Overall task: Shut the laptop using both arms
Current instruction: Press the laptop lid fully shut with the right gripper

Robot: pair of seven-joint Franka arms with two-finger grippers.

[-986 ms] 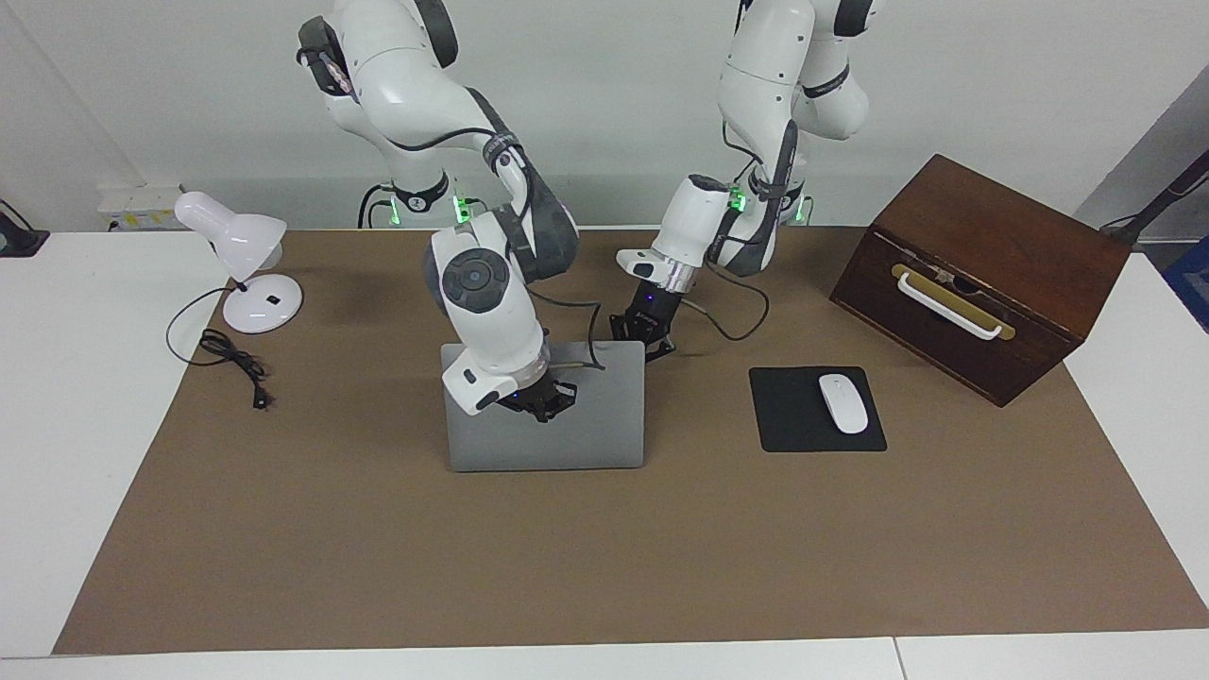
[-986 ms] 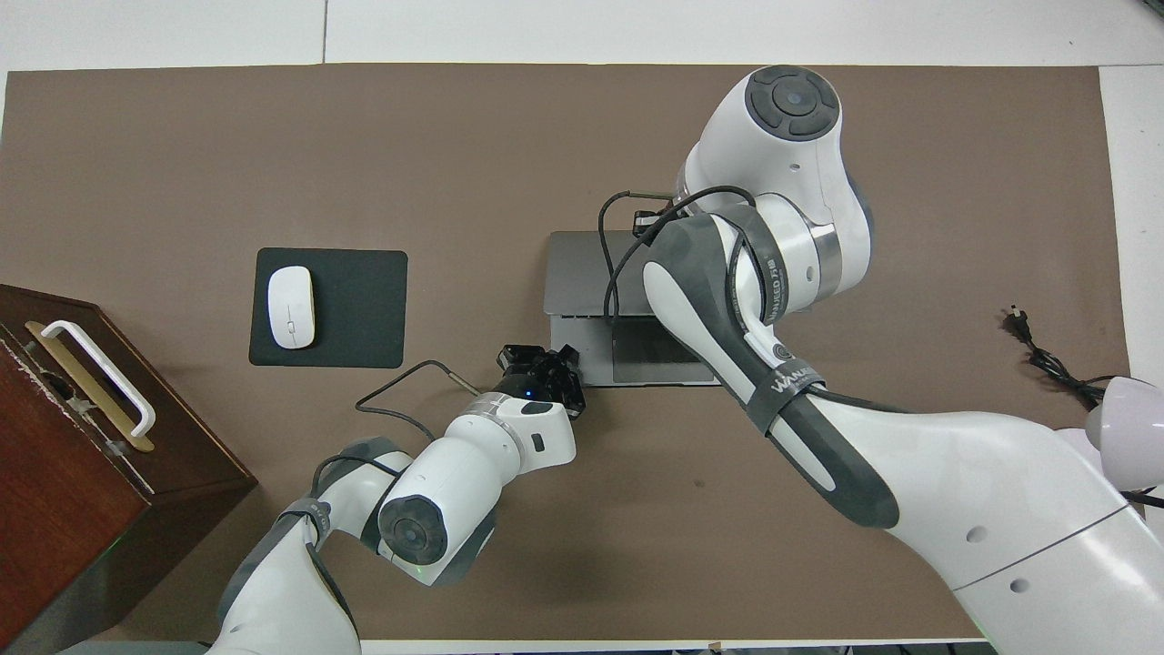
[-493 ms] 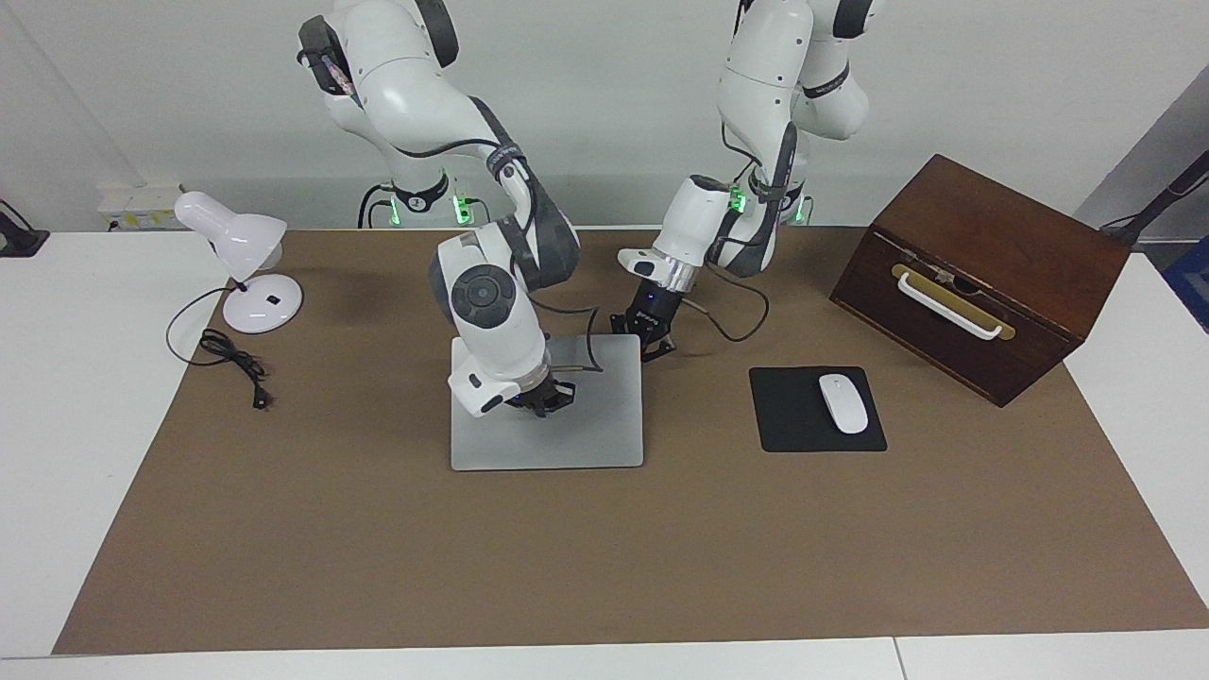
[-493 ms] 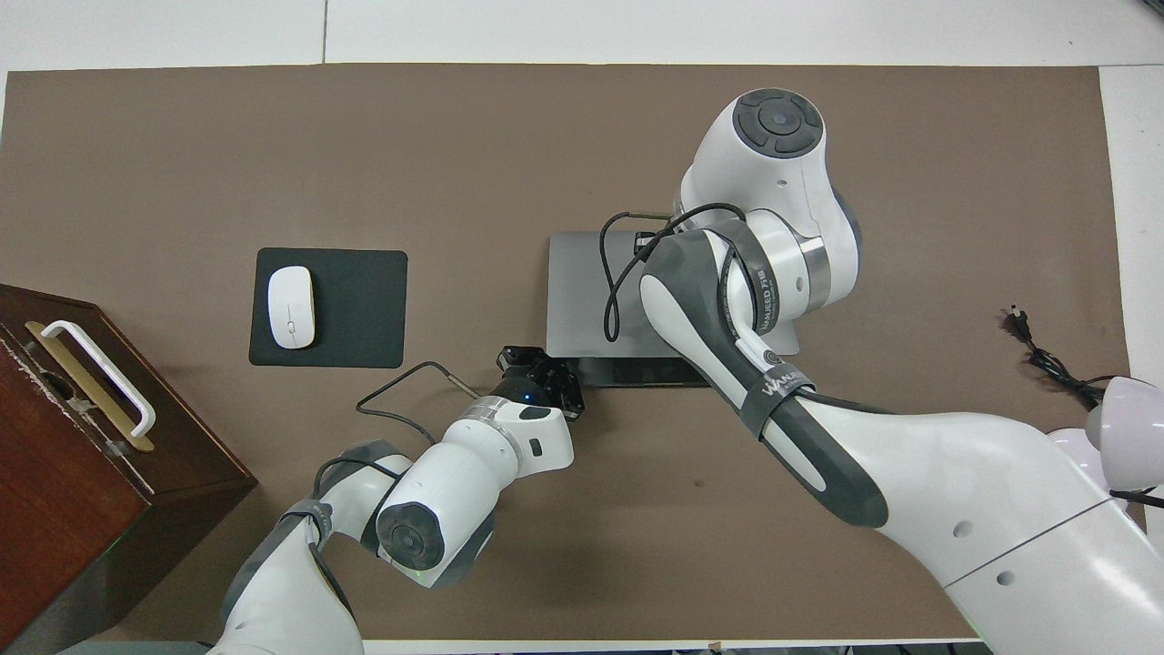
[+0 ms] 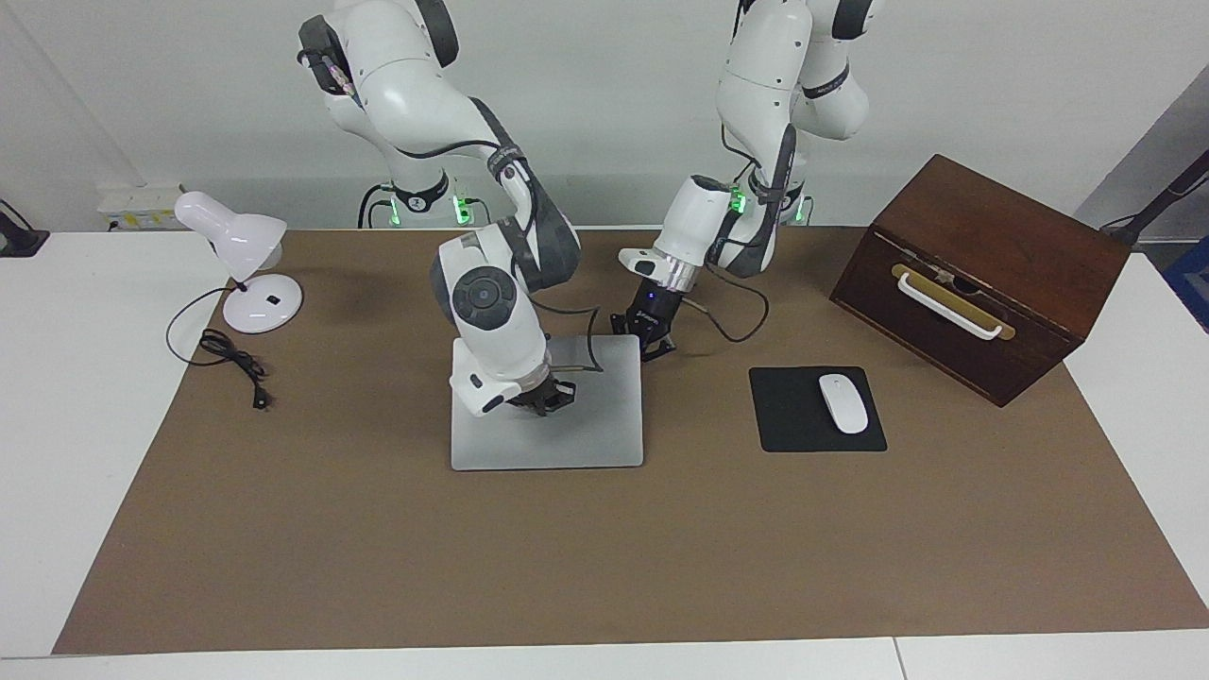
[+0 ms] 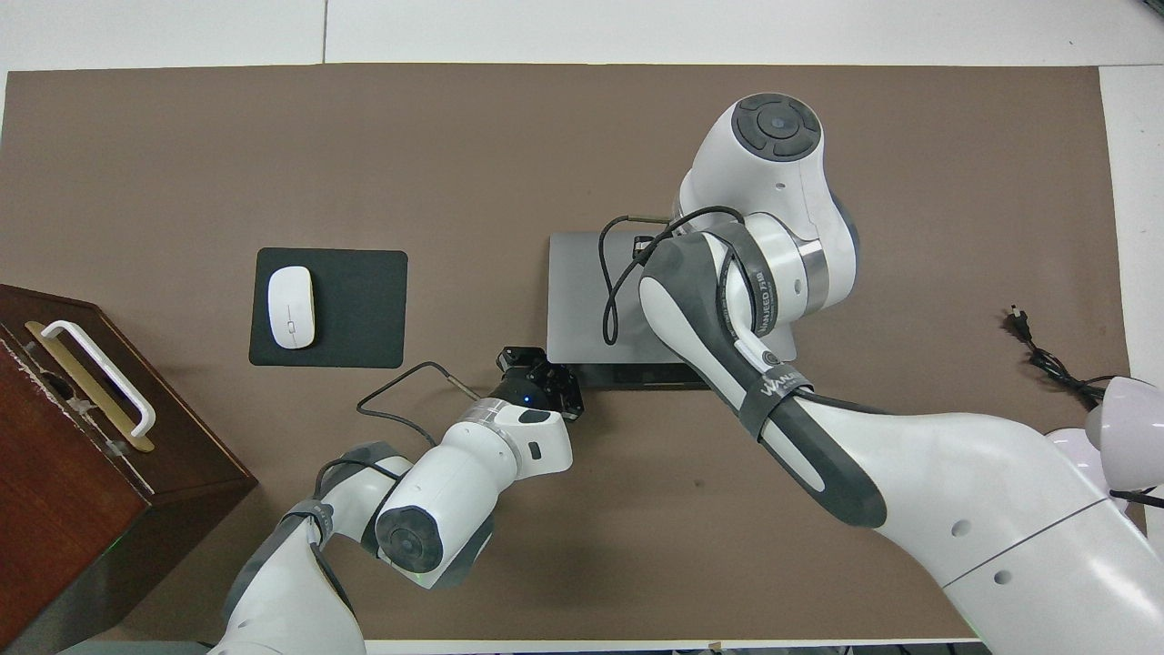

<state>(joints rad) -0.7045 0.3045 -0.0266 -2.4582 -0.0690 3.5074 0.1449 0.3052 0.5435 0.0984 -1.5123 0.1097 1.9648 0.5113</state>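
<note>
Since half a second back, I'm seeing the laptop (image 5: 548, 416) lid dropping a touch lower, so it's looking nearly flat on the brown counter (image 5: 604, 557) now, with just a thin dark strip showing along its robot-side edge in the overhead view. It's sitting around the middle of the counter, more toward the right arm's end than the black mouse pad (image 5: 817, 409).

My right end effector (image 5: 541, 398) is pressing down over the lid, and I honestly can't tell whether its fingers are spread or clenched, the wrist is hiding too much. My left end effector (image 5: 655, 338) is hanging at the laptop's corner nearest the robots on the mouse pad side, and it's closed, not holding anything.

Other stuff lying around: white mouse (image 5: 842, 403) sitting on the pad, wooden box (image 5: 982, 274) toward the left arm's end, white desk lamp (image 5: 241, 260) toward the right arm's end with its cord (image 5: 231, 359) trailing on the counter.
</note>
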